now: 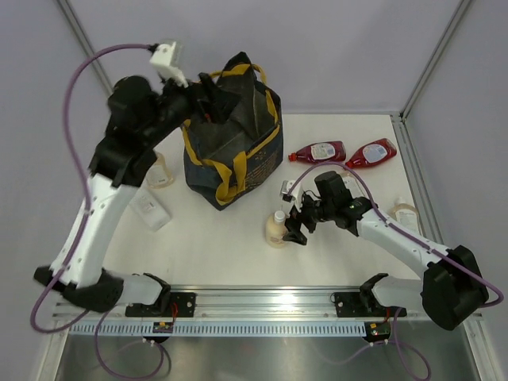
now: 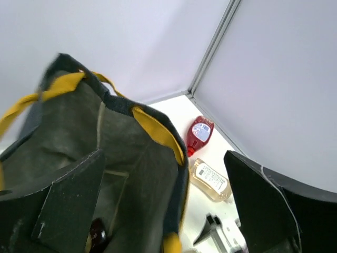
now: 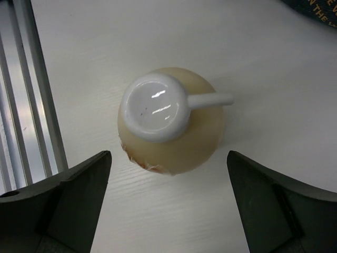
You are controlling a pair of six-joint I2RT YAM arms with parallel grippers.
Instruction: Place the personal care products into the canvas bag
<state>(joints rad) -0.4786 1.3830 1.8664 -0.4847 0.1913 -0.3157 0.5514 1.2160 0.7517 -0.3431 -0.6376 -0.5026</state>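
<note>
Since the right gripper [image 1: 297,225] hangs spread wide over an upright beige bottle [image 3: 171,126], apart from and in front of the canvas bag [image 1: 230,159], it should be lowered w/ fingers either side of the body, below the white cap [image 3: 154,107], then closed gently. The left gripper [image 1: 208,103] is seen spread at the bag's mouth.

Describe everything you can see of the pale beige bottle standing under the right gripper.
The pale beige bottle stands upright on the white table, alone, near the front rail. A glossy white cap with a short side spout tops its rounded, translucent-looking body. The right gripper hovers above it, fingers spread wide to either side, touching nothing. The canvas bag stands apart behind it.
</note>
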